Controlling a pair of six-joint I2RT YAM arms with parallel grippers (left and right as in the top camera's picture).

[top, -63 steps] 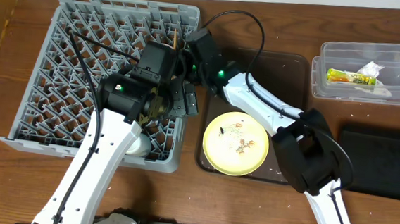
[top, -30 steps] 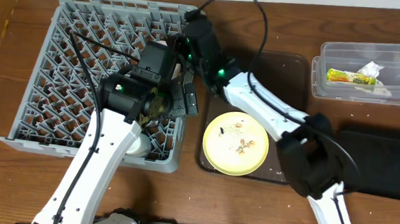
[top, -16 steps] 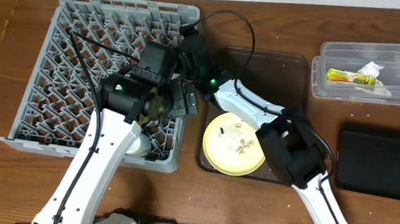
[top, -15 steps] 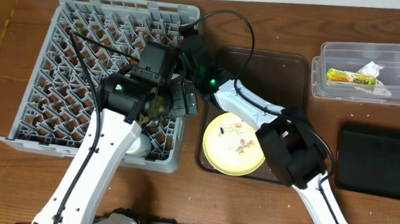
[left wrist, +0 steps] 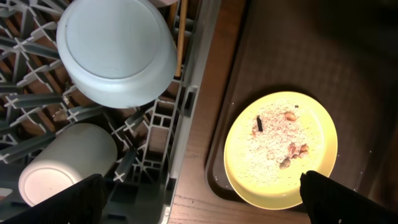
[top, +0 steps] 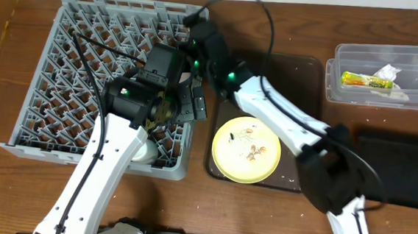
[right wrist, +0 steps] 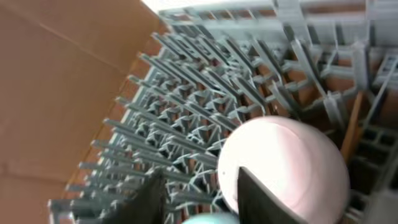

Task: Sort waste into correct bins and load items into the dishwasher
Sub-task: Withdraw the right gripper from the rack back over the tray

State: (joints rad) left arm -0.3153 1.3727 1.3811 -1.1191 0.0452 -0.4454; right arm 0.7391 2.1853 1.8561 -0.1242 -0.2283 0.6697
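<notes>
where grey pegs (right wrist: 186,93) bristle, smooth domed white bowl (right wrist: 286,162) — round yellow plate (left wrist: 239,168)

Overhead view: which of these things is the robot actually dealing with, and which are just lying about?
Part of the job: grey dish rack, light blue bowl, white bowl, white cup, chopstick, yellow plate with crumbs, clear tub holding snack wrapper and tissue, black bin.
Just there: dark brown tray, wooden table.
</notes>
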